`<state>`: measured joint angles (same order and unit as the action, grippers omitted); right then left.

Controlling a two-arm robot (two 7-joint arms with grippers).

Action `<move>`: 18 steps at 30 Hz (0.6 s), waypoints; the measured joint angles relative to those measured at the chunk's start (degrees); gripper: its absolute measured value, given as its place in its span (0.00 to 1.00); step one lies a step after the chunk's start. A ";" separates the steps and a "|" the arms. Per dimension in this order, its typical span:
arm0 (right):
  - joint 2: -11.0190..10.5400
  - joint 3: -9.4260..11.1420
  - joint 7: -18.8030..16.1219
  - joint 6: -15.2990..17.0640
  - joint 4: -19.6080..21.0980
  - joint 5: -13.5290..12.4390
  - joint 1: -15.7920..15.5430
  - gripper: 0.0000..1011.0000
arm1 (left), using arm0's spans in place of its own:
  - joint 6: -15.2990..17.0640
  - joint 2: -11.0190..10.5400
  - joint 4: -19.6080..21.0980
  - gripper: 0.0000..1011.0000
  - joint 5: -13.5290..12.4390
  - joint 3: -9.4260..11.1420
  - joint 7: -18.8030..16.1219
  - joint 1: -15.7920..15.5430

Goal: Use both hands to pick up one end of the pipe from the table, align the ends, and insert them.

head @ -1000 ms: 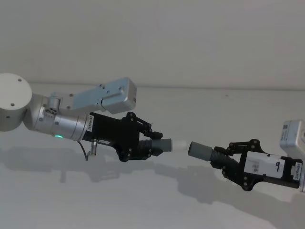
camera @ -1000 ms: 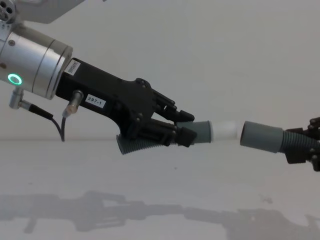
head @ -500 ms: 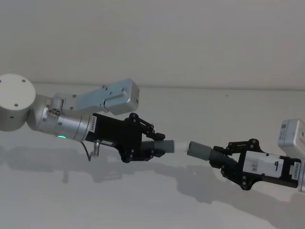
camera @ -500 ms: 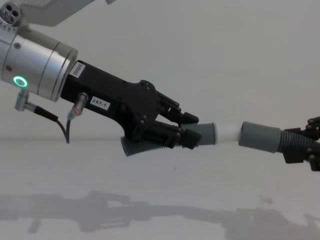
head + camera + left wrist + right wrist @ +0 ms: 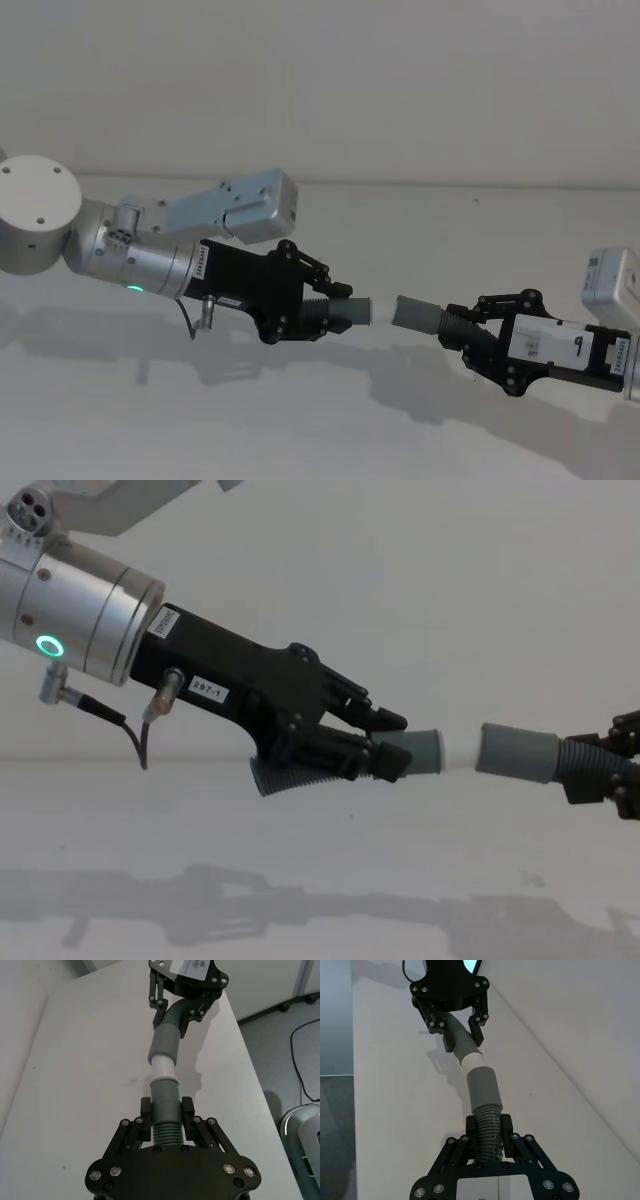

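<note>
Chest view: my left gripper [image 5: 385, 742] clamped the white-tipped hose [image 5: 425, 752], its tip entering the cuff [image 5: 517, 752] gripped by my right gripper [image 5: 470, 335].

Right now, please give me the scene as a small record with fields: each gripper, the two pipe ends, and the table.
left gripper: shut on the shorter hose piece, held above the table
right gripper: shut on the longer hose piece, also held above the table
whitish tip: entering the mouth of the wide cuff, part of it visible
alignment: nearly in line in both wrist views
table: white, below both pieces
</note>
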<state>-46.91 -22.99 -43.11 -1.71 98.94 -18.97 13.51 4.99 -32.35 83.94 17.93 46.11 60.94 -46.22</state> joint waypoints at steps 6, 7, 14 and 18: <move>-0.11 -0.31 0.08 -0.09 -0.04 -0.16 0.25 0.29 | -0.23 0.08 -0.08 0.34 0.13 0.41 0.22 -0.34; -0.14 -0.40 0.07 -0.15 -0.05 -0.18 0.30 0.29 | -0.26 0.09 -0.08 0.34 0.15 0.46 0.25 -0.37; -0.35 -0.80 -0.01 -0.49 -0.06 -0.37 0.59 0.29 | -0.43 0.13 -0.10 0.34 0.26 1.02 0.43 -0.76; -0.50 -1.01 -0.12 -0.63 0.00 -0.45 0.71 0.29 | -0.46 0.13 -0.05 0.34 0.29 1.27 0.43 -0.90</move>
<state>-47.42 -23.99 -43.23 -2.34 98.95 -19.42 14.22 4.53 -32.22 83.89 18.23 47.38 61.38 -47.12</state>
